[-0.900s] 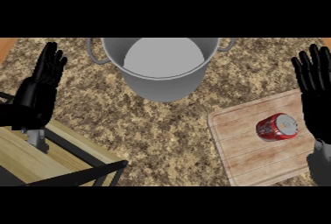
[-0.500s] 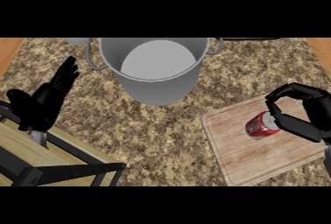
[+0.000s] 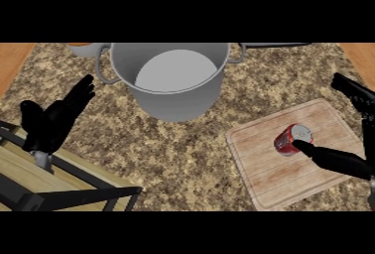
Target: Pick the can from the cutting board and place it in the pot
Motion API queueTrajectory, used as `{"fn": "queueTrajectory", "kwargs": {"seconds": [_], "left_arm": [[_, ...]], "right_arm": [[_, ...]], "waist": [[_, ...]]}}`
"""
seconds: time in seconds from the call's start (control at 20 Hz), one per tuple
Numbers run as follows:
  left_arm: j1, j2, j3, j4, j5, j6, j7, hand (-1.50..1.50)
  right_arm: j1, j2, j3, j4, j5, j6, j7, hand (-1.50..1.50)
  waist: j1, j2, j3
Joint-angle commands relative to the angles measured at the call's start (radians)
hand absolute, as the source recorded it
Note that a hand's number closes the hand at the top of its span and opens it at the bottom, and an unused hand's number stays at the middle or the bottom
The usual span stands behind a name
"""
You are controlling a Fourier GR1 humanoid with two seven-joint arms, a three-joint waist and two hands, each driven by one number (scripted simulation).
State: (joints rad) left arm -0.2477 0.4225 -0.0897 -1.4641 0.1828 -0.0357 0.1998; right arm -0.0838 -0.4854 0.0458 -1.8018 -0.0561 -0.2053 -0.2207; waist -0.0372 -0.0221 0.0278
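A red can point(image 3: 293, 139) with a silver top stands upright on the wooden cutting board point(image 3: 278, 181) at the right. My right hand point(image 3: 338, 161) comes in from the right edge. Its thumb tip touches the can's near side, while its fingers point(image 3: 353, 94) stretch out well above and to the right of the can, apart from it. The hand is open. The grey pot point(image 3: 177, 101) stands empty at the top centre. My left hand point(image 3: 53, 121) rests open at the left with fingers pointing up toward the pot.
A wooden slatted surface with a dark frame point(image 3: 51, 181) fills the lower left, under my left hand. A grey object point(image 3: 86, 48) peeks out behind the pot's left handle. Speckled granite counter point(image 3: 183, 154) lies between pot and board.
My right hand has dropped from a curled pose over the can; its thumb now touches the can's near side and its fingers are spread. The can has stayed on the board. The left hand shifted slightly.
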Motion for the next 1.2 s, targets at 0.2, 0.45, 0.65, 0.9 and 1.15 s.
{"fn": "queueTrajectory", "kwargs": {"seconds": [0.2,0.45,0.65,0.9,1.15], "left_arm": [[0.109,-0.109,-0.058,0.051,0.038,-0.032,0.026,0.0],[0.117,-0.147,-0.068,0.052,-0.001,-0.012,0.015,0.0],[0.103,-0.157,-0.07,0.065,-0.013,-0.017,0.024,0.0],[0.086,-0.159,-0.08,0.053,0.0,-0.063,0.03,0.0],[0.077,-0.16,-0.054,0.096,-0.026,-0.048,0.004,0.0]], "right_arm": [[0.041,-0.166,0.023,-0.127,0.023,0.086,0.362,-1.5],[-0.012,-0.21,-0.012,-0.175,-0.109,0.146,0.597,-1.5],[-0.01,-0.219,0.005,-0.13,-0.16,0.184,0.683,-1.5],[-0.034,-0.258,0.143,-0.062,-0.129,0.298,0.758,-1.5],[-0.02,-0.26,0.145,-0.013,-0.12,0.339,0.729,-1.5]], "waist": [[0.013,0.018,-0.036],[0.031,0.021,-0.034],[0.041,0.026,-0.031],[0.081,0.032,-0.031],[0.054,0.029,-0.029]]}}
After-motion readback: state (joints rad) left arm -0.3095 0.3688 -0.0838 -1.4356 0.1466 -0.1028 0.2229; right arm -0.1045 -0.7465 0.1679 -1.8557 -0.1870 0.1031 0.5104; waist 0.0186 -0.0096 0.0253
